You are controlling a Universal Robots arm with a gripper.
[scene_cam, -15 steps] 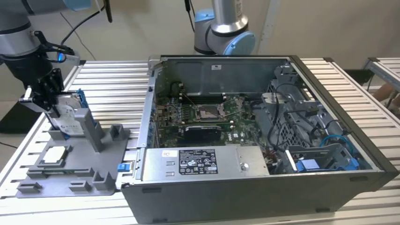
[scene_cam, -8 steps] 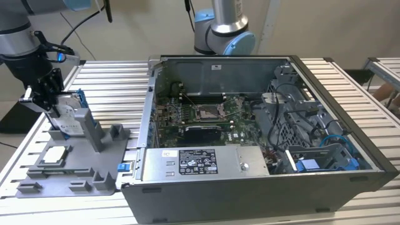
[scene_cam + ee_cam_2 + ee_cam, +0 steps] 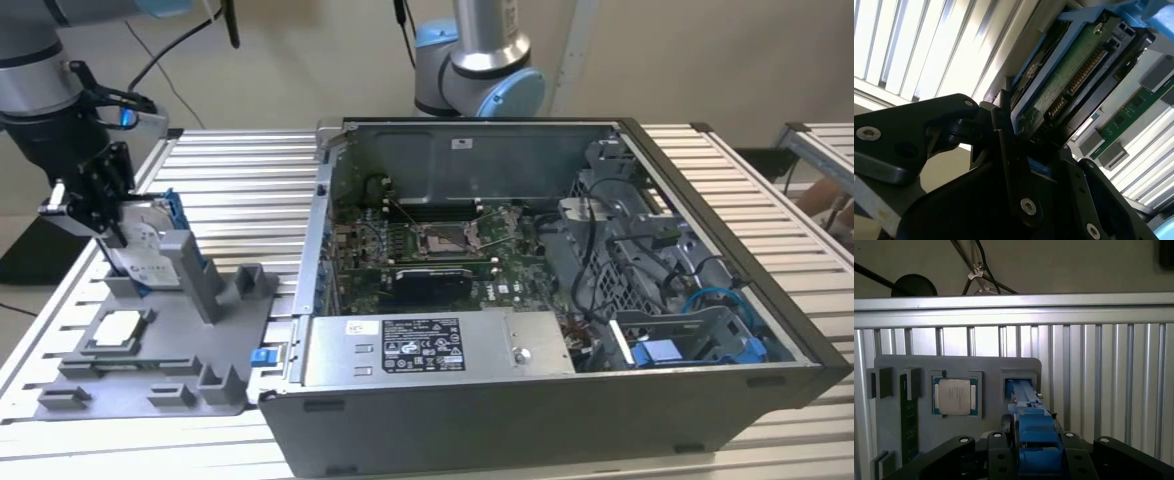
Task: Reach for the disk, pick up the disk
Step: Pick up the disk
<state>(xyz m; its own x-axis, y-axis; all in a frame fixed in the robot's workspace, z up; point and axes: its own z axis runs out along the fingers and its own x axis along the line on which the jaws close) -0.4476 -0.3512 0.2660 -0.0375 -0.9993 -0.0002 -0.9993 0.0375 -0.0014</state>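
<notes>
The disk, a silver drive in a blue carrier, stands on edge in a slot of the grey fixture tray at the exterior view's left. My gripper comes down on it from above, a black finger on each side. In the first wrist view the blue carrier sits pinched between the fingers and still runs down to its slot. The second wrist view shows the disk's green circuit-board face held in the gripper.
A silver square chip and a green memory stick lie in the same tray. The open computer case stands close to the tray's right in the exterior view. A second arm's base rises behind it.
</notes>
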